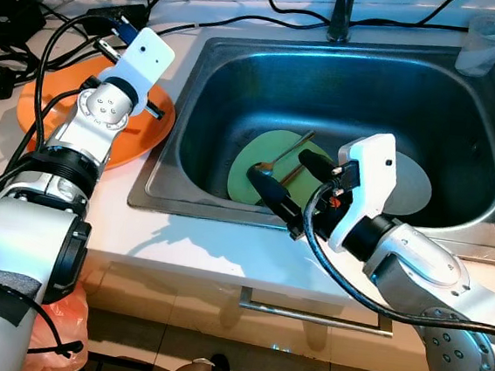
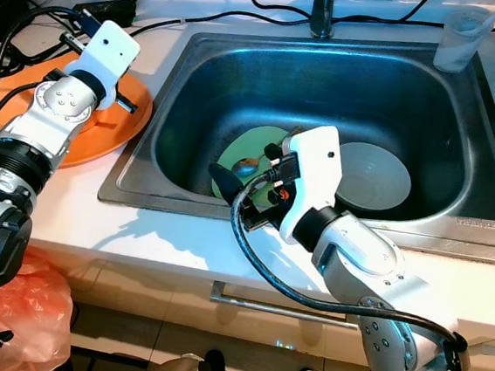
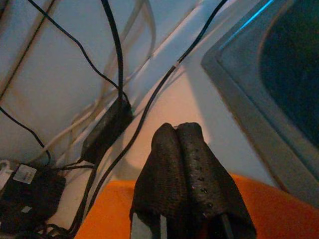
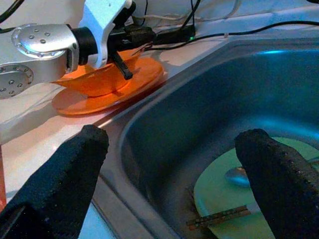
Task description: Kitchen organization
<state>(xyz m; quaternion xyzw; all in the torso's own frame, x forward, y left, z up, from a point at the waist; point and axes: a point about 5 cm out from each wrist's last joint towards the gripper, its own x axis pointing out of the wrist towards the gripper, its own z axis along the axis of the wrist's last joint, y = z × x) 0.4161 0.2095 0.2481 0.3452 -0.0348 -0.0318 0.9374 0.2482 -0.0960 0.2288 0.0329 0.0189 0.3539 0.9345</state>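
While the left tool [image 3: 177, 137], fingers pressed together, rests over the orange plate [image 1: 138, 135], the right tool [image 1: 296, 183] hovers spread above the sink's [image 1: 462, 145] green plate [image 1: 263, 165].

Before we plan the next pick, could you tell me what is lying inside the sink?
In the sink: a green plate carrying a spoon and chopsticks, beside a grey bowl. The open right end effector hides part of the plate, so anything beneath is unseen.

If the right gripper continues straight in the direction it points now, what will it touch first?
Probably the orange dishes beside the sink: the right gripper, fingers open, points nearly level over the green plate, where a spoon lies. Depth is unclear.
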